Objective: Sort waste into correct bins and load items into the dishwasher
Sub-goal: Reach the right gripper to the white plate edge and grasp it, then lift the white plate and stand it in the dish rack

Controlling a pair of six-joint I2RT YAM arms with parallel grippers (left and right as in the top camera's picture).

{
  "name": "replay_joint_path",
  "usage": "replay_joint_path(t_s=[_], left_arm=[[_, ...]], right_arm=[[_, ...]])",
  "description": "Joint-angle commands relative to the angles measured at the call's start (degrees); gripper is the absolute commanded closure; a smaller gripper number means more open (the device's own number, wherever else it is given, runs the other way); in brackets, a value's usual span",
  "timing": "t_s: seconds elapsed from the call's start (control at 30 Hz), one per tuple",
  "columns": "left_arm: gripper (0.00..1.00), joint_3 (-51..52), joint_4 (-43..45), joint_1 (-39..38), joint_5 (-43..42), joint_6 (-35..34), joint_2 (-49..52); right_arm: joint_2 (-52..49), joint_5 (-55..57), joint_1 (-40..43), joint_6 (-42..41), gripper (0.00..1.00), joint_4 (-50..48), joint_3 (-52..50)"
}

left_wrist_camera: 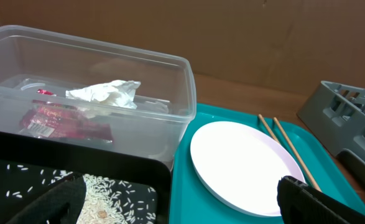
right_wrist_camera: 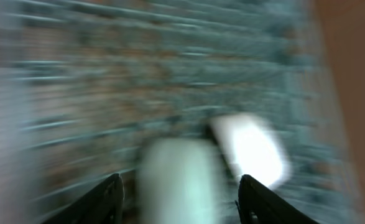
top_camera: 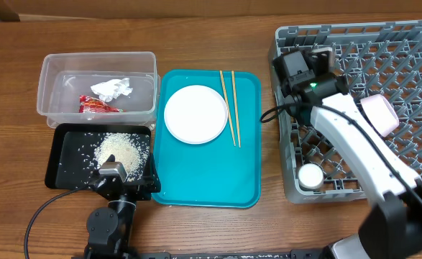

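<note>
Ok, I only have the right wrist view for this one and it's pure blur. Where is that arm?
Observer: The right arm reaches over the grey rack, its wrist near the back left corner.
Operator: What's on the teal tray?
Observer: One white plate, with two chopsticks beside it on the rack side.
Operator: And the rubbish?
Observer: The red wrapper and the tissue lie in the clear tub.

right arm (top_camera: 349, 133) by the bench's right edge: glossy white shell, black joints, a small green light (top_camera: 313, 86) glowing, black cable (top_camera: 274, 112) looping off it. now the left arm (top_camera: 108, 223), all matte black with a silver block (top_camera: 112, 170); left gripper (left_wrist_camera: 179, 182) has chunky black fingers (left_wrist_camera: 316, 202).
</note>
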State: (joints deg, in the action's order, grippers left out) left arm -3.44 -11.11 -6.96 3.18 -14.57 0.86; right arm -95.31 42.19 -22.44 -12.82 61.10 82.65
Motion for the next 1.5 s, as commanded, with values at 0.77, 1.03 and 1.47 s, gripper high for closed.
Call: replay_joint_path(t_s=[0.77,1.03,1.47], left_arm=[[0.00,0.2,0.0,0.6,-0.2,0.9,-0.6],[0.00,0.2,0.0,0.6,-0.2,0.9,-0.6],[0.00,0.2,0.0,0.6,-0.2,0.9,-0.6]], right_arm=[[-19.5,-49.9,-13.7,-32.2,0.52,-14.9,0.2],[-24.9,-49.8,-15.1,-38.7,0.66,-17.6,0.0],[-15.5,-41.7,-15.2,-29.9,0.96,-14.9,0.1]])
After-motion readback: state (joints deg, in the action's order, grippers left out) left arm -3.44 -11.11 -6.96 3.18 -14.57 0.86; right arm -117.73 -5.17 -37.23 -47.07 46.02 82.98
